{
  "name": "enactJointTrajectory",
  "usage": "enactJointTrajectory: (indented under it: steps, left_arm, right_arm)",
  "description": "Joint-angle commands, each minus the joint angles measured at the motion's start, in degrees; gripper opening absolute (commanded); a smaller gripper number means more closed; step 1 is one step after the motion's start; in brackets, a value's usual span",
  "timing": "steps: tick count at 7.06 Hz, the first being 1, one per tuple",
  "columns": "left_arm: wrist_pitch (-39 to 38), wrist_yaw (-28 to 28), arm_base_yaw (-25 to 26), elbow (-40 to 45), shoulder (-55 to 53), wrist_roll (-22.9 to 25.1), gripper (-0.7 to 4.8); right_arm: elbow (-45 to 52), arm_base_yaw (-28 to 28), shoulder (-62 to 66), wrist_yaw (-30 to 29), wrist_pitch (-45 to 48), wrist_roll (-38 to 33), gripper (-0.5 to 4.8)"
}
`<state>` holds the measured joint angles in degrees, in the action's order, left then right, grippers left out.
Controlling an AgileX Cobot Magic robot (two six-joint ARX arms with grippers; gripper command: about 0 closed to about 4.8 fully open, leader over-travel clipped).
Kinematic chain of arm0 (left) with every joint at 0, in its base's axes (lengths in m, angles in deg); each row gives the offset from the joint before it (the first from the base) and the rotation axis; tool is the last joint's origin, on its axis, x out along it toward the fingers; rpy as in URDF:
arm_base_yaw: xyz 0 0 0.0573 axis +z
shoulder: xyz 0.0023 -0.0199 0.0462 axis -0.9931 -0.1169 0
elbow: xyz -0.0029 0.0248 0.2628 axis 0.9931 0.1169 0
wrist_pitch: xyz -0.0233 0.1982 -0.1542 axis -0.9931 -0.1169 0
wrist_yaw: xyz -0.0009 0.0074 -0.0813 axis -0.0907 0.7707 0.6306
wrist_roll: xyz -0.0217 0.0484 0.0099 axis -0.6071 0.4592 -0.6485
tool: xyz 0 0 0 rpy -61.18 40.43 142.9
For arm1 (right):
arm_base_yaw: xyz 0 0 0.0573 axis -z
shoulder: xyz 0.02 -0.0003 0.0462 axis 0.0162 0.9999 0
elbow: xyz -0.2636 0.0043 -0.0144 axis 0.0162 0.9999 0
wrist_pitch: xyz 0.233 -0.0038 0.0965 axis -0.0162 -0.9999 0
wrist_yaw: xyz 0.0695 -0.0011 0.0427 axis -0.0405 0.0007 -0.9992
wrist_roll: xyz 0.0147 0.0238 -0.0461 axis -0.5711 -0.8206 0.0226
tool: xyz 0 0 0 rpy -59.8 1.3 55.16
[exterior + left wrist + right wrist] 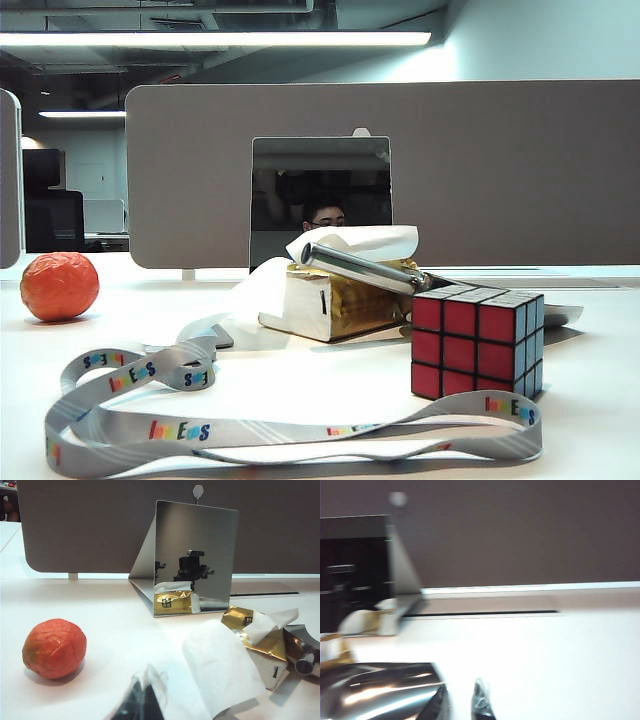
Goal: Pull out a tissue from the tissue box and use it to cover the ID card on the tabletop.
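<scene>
A pulled-out tissue (pixel 262 290) lies draped on the white worktop (pixel 300 385) at 9 o'clock of the gold tissue box (pixel 335 300), one edge leaning up against the carton. It lies just where the grey lanyard (pixel 180 430) runs in, so the ID card is probably under it. No light blue face shows in any view, and covering looks done or nearly so. A next sheet (pixel 360 242) stands puffed out of the box top, ready to be drawn, and a shiny metal tool (pixel 355 266) lies slanted beside the box. The Rubik's cube (pixel 478 340) sits apart at 4 o'clock of the box, the orange ball (pixel 59 286) far off at 9 o'clock, and the mirror (pixel 320 190) stands behind at 12 o'clock – none of them touch the sheet. The left pincer (pixel 145 700) hovers well above the worktop. Its 2 tips overlap in a dark blur, pressed together, and they seem to pinch nothing. The right pincer (pixel 461 705) hangs over bare worktop beside the metal tool – tips partly spread with a narrow gap, holding and touching nothing.
</scene>
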<state>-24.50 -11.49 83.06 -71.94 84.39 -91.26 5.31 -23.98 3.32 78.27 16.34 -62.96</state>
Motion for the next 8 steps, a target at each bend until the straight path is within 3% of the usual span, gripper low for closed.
enactJointTrajectory:
  steps: [1,2,8]
  left_arm:
    - [-0.39,-0.04,-0.07,-0.17,-0.04,-0.20,-0.06]
    - [-0.39,-0.04,-0.07,-0.17,-0.04,-0.20,-0.06]
    - [-0.39,-0.04,-0.07,-0.17,-0.04,-0.20,-0.06]
  right_arm:
    - [0.26,6.73,-0.04,-0.33,4.04,1.07,0.30]
    - [0.26,11.87,-0.04,-5.07,6.19,1.05,0.30]
    - [0.24,25.79,-0.04,-14.19,9.57,-3.93,0.07]
